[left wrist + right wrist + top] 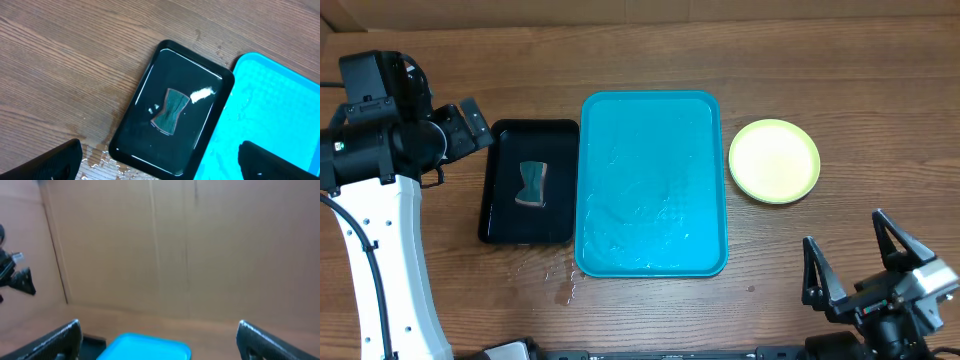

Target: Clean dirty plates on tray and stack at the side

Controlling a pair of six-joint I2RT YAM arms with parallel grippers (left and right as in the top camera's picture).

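The cyan-blue tray (653,255) lies in the middle of the table, wet, with no plate on it. It also shows in the left wrist view (270,100) and the right wrist view (145,347). A pale yellow-green plate (774,160) sits on the table to the tray's right. I cannot tell if other plates lie under it, and no cyan plate shows. My left gripper (470,125) (160,165) is open and empty, above the left edge of the black tray. My right gripper (855,255) (160,340) is open and empty near the front right.
A small black tray (505,228) (215,85) lies against the cyan tray's left side, holding water and a dark teal sponge (532,185) (170,111). Water drops (560,282) (100,159) lie on the wood by its front corner. A cardboard wall (175,245) stands behind the table.
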